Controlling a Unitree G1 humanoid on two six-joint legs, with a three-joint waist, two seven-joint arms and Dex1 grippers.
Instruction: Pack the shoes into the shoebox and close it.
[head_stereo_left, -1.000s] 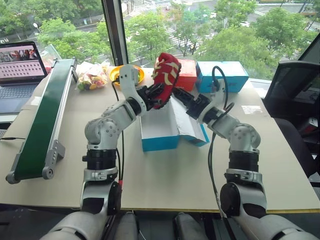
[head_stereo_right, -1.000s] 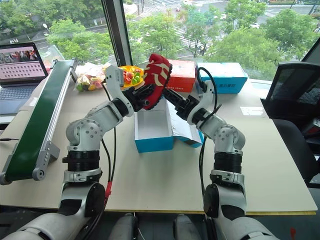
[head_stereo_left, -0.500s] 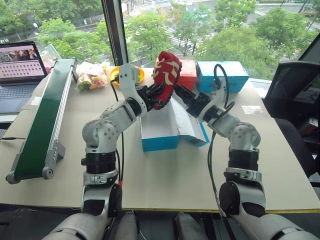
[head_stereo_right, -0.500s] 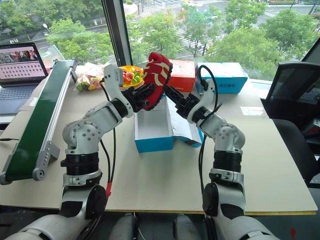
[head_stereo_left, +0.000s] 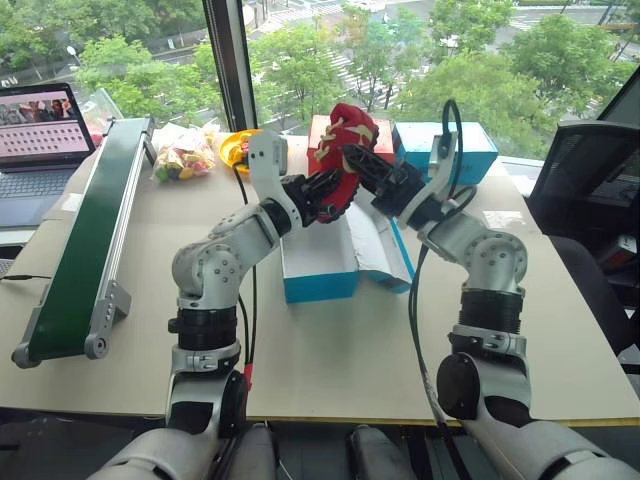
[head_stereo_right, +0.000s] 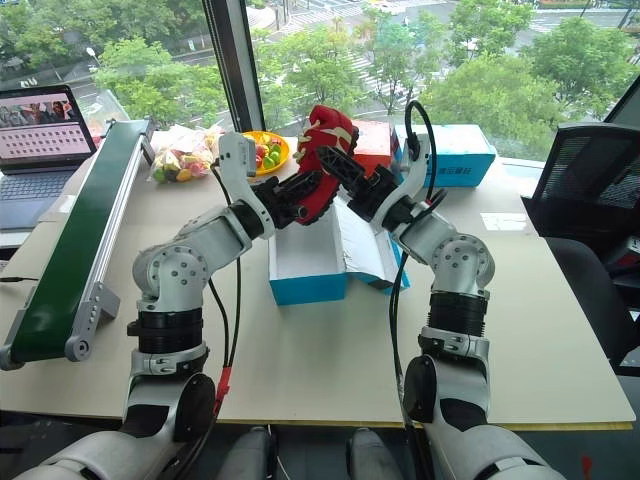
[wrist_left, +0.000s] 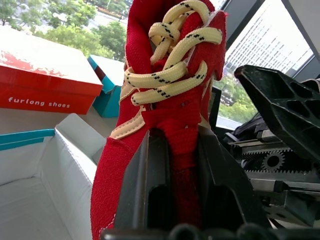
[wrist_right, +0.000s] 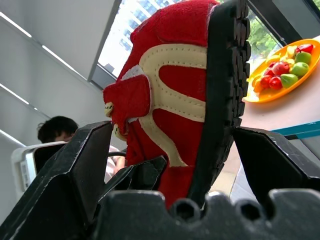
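1. The left gripper (head_stereo_left: 318, 190) is clamping tight on the toe end of a red shoe (head_stereo_left: 345, 150), holding it toe-down in the air above the far end of the shoebox (head_stereo_left: 318, 262), probably so it can be passed across or turned before packing.
2. The shoebox is sitting open on the table (head_stereo_left: 330, 350) directly below, white inside showing, its lid (head_stereo_left: 380, 245) hanging off to the right, so the shoe can drop straight in.
3. The right gripper (head_stereo_left: 362, 165) is straddling the shoe, jaws part-open on either side of upper and sole; whether it is gripping yet I cannot tell.
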